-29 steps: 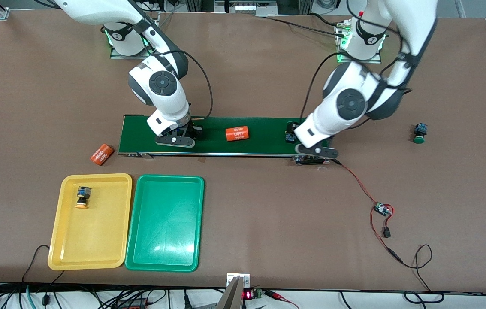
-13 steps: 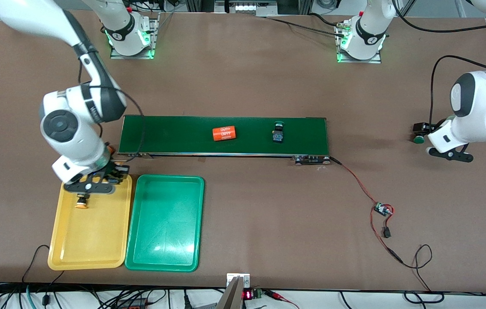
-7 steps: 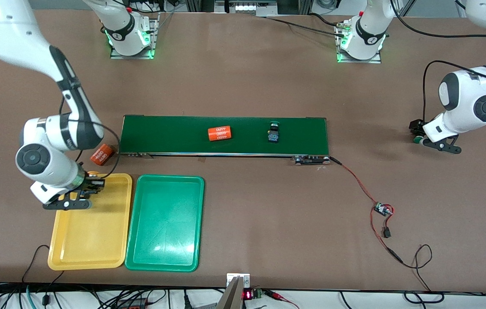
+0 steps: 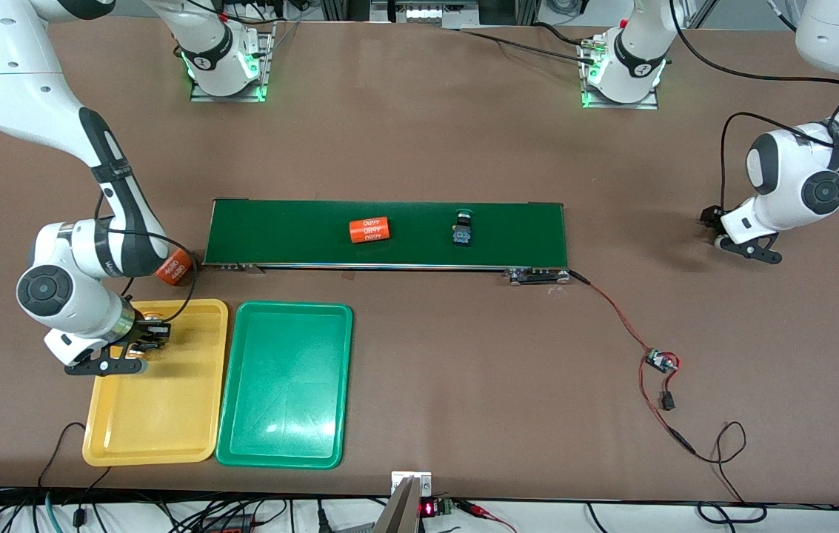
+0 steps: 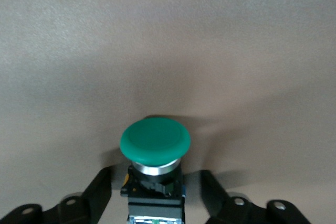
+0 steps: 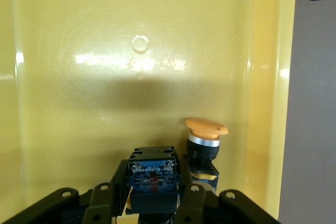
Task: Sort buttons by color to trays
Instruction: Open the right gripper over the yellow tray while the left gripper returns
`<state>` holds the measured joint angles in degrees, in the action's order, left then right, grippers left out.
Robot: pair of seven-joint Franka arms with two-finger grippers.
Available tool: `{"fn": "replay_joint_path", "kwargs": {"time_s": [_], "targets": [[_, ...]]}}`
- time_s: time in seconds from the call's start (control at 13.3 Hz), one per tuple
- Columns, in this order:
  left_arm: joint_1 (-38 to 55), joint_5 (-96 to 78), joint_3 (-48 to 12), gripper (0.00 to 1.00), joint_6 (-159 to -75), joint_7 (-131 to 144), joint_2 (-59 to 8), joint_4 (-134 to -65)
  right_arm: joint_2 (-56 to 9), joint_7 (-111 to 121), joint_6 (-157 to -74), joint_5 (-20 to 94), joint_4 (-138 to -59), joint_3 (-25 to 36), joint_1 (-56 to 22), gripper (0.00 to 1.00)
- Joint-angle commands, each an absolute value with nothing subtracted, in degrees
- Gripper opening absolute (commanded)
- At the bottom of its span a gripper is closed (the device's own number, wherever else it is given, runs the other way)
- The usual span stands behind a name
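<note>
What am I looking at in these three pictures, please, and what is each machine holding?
Two robot arms with two-finger grippers work at a table. The wide picture looks down from across it; the other two come from wrist cameras. The right gripper, over the yellow tray, clamps a blue-bodied button; a yellow-capped button lies in that tray. The left gripper stands open around a green-capped button on the table. The green tray sits beside the yellow one. On the belt lie an orange cylinder and a second green button.
</note>
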<state>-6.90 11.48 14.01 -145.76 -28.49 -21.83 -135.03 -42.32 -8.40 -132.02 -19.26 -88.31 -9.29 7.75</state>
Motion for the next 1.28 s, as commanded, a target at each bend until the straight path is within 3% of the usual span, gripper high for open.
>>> {"fn": "replay_joint_path", "kwargs": {"time_s": [0.0, 0.15, 0.23, 0.3, 0.45, 0.68, 0.9, 1.2], "targets": [[-6.94, 11.95, 14.15, 0.34, -142.66, -29.18, -20.4, -135.35, -43.59, -9.57, -132.1, -18.46, -86.4, -9.67, 7.56, 0.13], [-6.33, 11.87, 13.98, 0.25, -136.88, -28.92, -17.85, -134.13, -43.68, -9.84, -132.19, -18.46, -86.4, -9.76, 7.03, 0.15], [-6.07, 11.08, 13.37, 0.25, -132.41, -28.92, -16.71, -132.03, -43.94, -9.93, -132.19, -18.46, -86.4, -9.76, 7.03, 0.26], [-5.54, 8.2, 11.45, 0.24, -125.75, -28.92, -15.57, -128.44, -44.12, -10.11, -132.19, -18.11, -86.4, -9.76, 7.03, 0.67], [-5.54, 4.67, 6.26, 0.24, -113.52, -28.57, -15.38, -119.75, -43.95, -9.23, -132.1, -18.11, -86.48, -9.76, 6.94, 1.0], [-4.31, 3.08, -3.65, 0.24, -110.92, -21.31, -15.47, -113.13, -41.85, -9.49, -131.58, -17.93, -87.27, -9.84, 5.81, 1.0], [-3.52, 2.99, -15.7, 0.24, -111.79, -4.11, -16.43, -112.68, -34.83, -10.37, -131.4, -15.66, -93.94, -10.11, 5.19, 1.0], [-1.33, -1.23, -24.86, 0.24, -117.06, 11.92, -19.33, -112.68, -23.41, -15.53, -129.29, -13.8, -105.08, -14.57, 5.1, 1.0]]}}
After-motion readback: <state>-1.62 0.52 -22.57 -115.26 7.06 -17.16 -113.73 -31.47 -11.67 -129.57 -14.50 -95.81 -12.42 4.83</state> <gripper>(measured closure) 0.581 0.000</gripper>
